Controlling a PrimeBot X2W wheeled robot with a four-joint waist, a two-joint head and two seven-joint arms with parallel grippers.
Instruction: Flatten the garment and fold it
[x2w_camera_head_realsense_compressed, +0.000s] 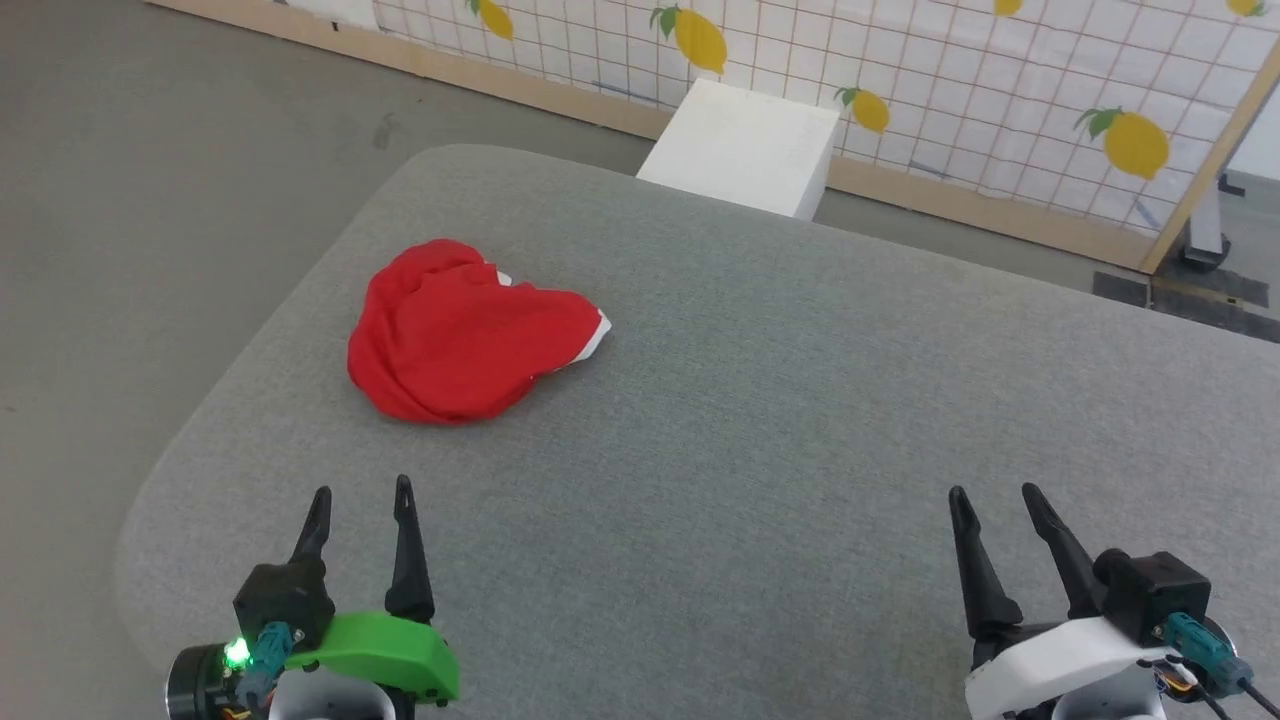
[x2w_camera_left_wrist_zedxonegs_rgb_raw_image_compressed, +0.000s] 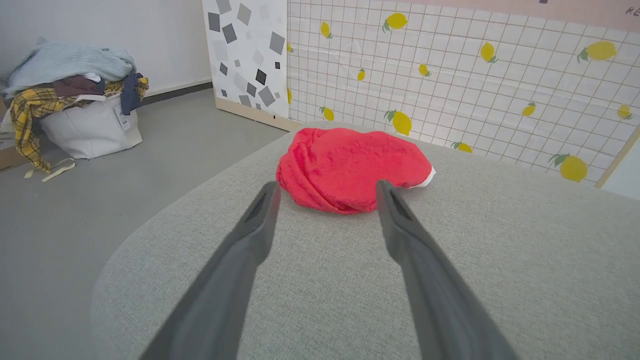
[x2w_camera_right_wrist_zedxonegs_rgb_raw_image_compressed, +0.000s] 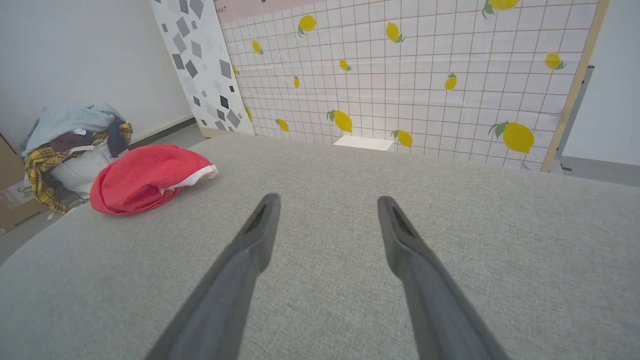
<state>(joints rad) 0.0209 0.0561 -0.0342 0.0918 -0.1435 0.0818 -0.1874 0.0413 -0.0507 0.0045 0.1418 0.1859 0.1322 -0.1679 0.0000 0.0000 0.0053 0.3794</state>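
Found left fingers (x2w_camera_head_realsense_compressed: 405, 530) and right fingers (x2w_camera_head_realsense_compressed: 970, 540) spread, pinching nothing. Saw garment (x2w_camera_head_realsense_compressed: 460, 335) bunched in a heap toward far left of counter (x2w_camera_head_realsense_compressed: 760, 420), close to its rounded edge, ahead of left fingers. Feared pinching several layers at once, or dragging it off that edge.

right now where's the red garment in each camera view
head view: the garment lies crumpled left of centre on the grey table.
left wrist view: the garment sits in the middle, slightly above centre.
right wrist view: the garment is on the left side at mid-height, white band facing right.
shared landmark: the lemon-print wall behind the table, seen in all three views.
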